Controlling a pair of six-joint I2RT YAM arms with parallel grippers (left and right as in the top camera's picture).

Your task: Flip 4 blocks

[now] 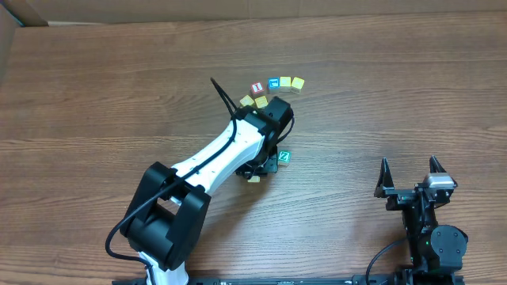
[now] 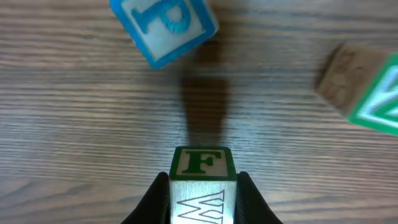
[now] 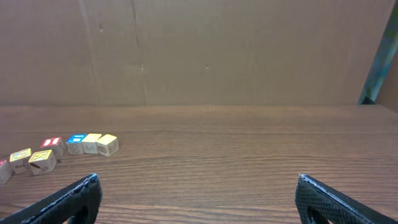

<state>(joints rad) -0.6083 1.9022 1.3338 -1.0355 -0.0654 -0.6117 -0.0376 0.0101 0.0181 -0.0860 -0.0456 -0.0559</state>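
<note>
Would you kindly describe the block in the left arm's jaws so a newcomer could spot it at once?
Find the white left arm reaching over the middle of the wooden table. Its black jaws are shut on one block. Unlike the blue block and the green-edged block nearby, it shows a green F in a green frame, with a W on the adjoining face.

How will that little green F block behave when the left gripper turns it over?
Probably rigid and light: the green F block looks like a small wooden cube with crisp edges. Its flat sides sit squarely in the left gripper, so it likely won't roll. Its smooth printed faces might still let it pivot between the fingers.
</note>
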